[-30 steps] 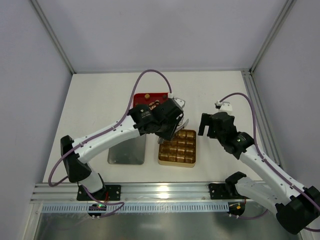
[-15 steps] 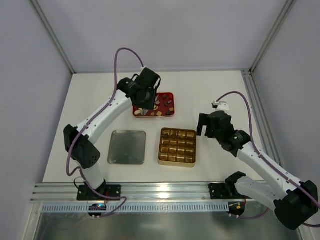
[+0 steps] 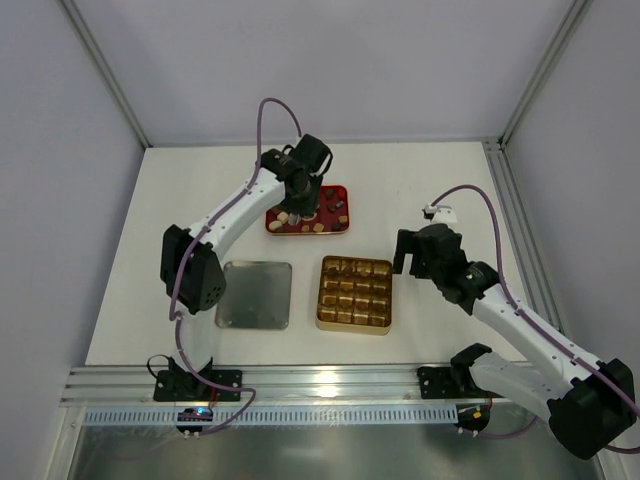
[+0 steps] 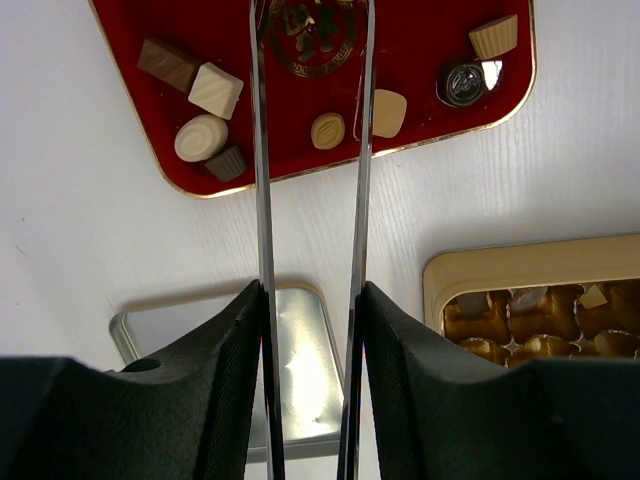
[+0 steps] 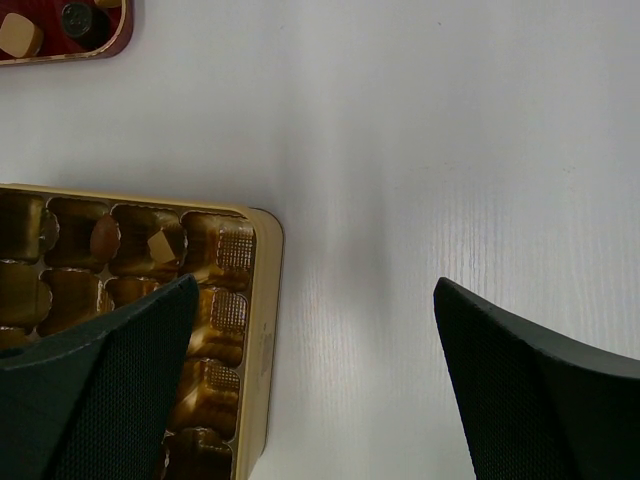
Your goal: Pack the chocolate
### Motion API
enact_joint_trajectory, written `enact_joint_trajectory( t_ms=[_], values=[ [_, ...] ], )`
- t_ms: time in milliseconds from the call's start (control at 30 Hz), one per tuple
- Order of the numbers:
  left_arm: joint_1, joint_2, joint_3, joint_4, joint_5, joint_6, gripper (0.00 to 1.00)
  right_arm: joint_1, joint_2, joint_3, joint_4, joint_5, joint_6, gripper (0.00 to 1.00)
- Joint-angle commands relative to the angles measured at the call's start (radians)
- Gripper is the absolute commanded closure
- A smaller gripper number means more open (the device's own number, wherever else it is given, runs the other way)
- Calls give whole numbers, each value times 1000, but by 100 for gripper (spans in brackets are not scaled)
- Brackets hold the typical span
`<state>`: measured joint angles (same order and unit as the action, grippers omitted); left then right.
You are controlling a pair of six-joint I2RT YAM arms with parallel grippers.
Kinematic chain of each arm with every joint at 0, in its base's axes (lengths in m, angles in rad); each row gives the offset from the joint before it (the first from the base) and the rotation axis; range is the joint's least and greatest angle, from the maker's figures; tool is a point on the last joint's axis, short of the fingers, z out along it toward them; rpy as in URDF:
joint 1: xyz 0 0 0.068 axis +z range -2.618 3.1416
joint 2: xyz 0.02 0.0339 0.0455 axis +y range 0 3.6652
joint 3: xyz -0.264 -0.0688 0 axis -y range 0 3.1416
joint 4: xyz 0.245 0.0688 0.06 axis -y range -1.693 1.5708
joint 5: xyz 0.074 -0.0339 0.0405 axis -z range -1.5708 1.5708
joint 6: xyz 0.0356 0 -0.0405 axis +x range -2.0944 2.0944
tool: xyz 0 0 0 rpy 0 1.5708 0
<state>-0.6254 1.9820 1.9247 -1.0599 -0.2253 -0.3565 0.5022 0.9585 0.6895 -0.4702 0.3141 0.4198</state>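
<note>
Several chocolates [image 4: 216, 90], brown, tan and cream, lie in the red tray [image 4: 420, 40], also seen from above [image 3: 335, 222]. Three more sit in top cells of the gold tin [image 3: 355, 294], one a tan cube [image 5: 160, 245]. My left gripper [image 4: 310, 300] is shut on thin metal tweezers [image 4: 262, 200]. Their two blades reach over the tray's middle and their tips run out of view. From above, the left gripper [image 3: 300, 203] hangs over the tray. My right gripper [image 5: 310, 400] is open and empty over bare table beside the tin's right edge [image 5: 262, 300].
The silver tin lid [image 3: 254, 294] lies flat left of the tin; it also shows in the left wrist view [image 4: 300, 370]. White walls and a metal frame enclose the table. A rail runs along the near edge [image 3: 300, 385].
My left arm swung from above the tin back to the red tray, then shifted a little right over it. The right arm has hardly moved.
</note>
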Motion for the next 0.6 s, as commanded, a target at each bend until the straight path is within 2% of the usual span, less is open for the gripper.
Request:
enact_joint_trajectory(
  t_ms=[0, 567],
  values=[
    [9, 5, 53, 15, 6, 24, 58, -1, 0, 1, 35, 0, -6, 0],
    [10, 48, 42, 38, 37, 24, 60, -2, -1, -8, 38, 3, -4, 0]
  ],
)
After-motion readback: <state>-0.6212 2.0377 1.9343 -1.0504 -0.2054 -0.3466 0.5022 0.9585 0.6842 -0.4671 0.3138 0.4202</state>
